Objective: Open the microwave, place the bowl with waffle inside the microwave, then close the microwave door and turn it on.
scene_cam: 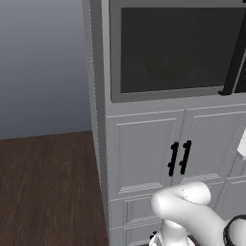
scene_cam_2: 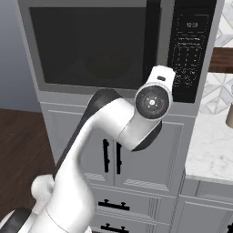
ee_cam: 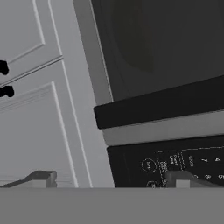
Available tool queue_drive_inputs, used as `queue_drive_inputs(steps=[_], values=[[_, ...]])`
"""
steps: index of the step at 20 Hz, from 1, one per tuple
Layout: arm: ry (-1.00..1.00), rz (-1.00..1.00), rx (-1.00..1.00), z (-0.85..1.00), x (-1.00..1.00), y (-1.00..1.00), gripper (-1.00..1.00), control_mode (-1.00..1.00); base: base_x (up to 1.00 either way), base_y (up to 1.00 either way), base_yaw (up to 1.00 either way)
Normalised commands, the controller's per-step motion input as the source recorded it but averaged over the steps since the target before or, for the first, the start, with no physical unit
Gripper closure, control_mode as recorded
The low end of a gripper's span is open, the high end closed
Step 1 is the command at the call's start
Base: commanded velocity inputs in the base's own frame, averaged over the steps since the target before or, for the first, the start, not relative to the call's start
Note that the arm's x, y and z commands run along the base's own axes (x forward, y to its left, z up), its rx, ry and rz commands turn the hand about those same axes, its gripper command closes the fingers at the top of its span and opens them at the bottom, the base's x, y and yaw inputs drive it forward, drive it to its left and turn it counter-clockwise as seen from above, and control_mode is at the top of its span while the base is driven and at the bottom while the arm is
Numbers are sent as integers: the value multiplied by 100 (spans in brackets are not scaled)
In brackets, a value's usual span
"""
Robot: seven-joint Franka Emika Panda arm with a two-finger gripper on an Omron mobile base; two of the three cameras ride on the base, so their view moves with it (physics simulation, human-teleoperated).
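The microwave (scene_cam_2: 104,45) is built into the tall grey cabinet, and its dark glass door (scene_cam: 178,50) is shut. A long black bar handle (scene_cam_2: 152,36) runs down the door's right edge, beside the black keypad panel (scene_cam_2: 191,45). In the hand view, which is rolled sideways, the handle (ee_cam: 162,107) crosses the middle, with the glass (ee_cam: 162,43) above it and the keypad (ee_cam: 175,162) below. My gripper (ee_cam: 113,180) is open and empty, close in front of the handle's lower end. My white hand (scene_cam_2: 159,79) points at the microwave front. The bowl with waffle is out of view.
Grey panelled cupboard doors (scene_cam: 149,153) with small black handles (scene_cam: 179,157) sit under the microwave, with drawers (scene_cam_2: 113,205) lower down. A pale marble counter (scene_cam_2: 209,141) extends to the right. Dark wood floor (scene_cam: 48,187) lies to the cabinet's left.
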Motion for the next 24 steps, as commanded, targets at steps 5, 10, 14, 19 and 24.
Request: queue_drive_inputs(steps=[5, 10, 14, 19, 24], values=[[-27, 20, 0, -25, 23, -28, -100, -100, 0, 0, 0], [-20, 6, 0, 0, 70, -30, -100, -100, 0, 0, 0], [-13, 3, 1, -3, 57, -27, 100, -100, 0, 0, 0], [-7, 0, 4, 4, 25, -50, 100, -100, 0, 0, 0], [-4, 0, 0, 0, 47, -14, 100, -100, 0, 0, 0]])
